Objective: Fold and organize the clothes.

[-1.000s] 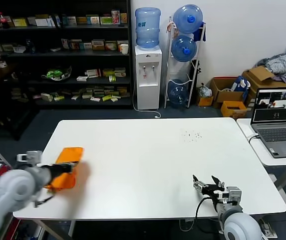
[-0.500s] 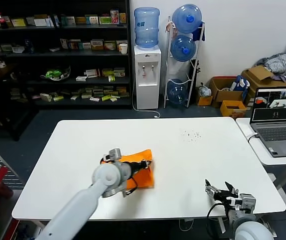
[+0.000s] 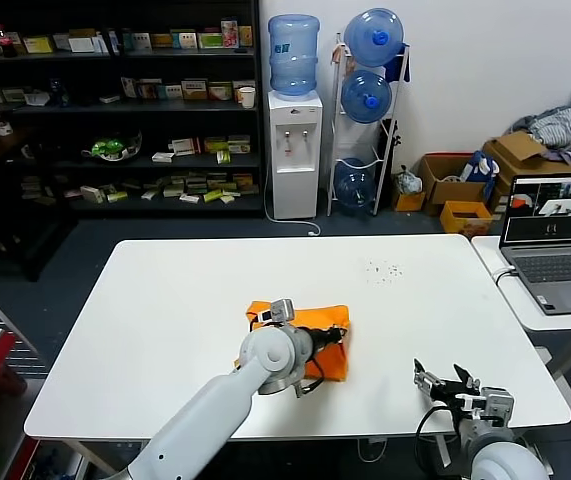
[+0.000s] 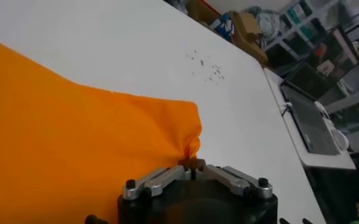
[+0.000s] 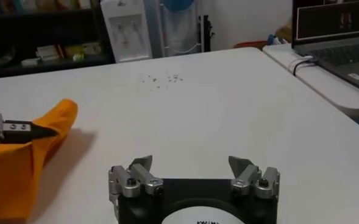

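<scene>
The clothes, one orange T-shirt (image 3: 331,352), lie bunched in a folded heap near the middle of the white table (image 3: 195,280). My left arm reaches across the table, and my left gripper (image 3: 341,333) is at the heap's right end. In the left wrist view the orange cloth (image 4: 75,140) gathers to a pinched corner between the fingertips of that gripper (image 4: 193,163), shut on the fabric. My right gripper (image 3: 443,378) stands open near the front right edge, apart from the shirt. The right wrist view shows its jaws (image 5: 191,163) wide with nothing between them, and farther off the shirt (image 5: 21,167) with the left gripper (image 5: 42,129) on it.
An open laptop (image 3: 555,240) sits on a small side table to the right, its cable near the table's right edge. Small dark specks (image 3: 383,270) dot the far right of the table. Shelves, a water dispenser (image 3: 295,150) and boxes stand behind.
My left arm has swept from the table's left edge to its middle, carrying the orange shirt along. The right gripper has barely shifted and stays open.
</scene>
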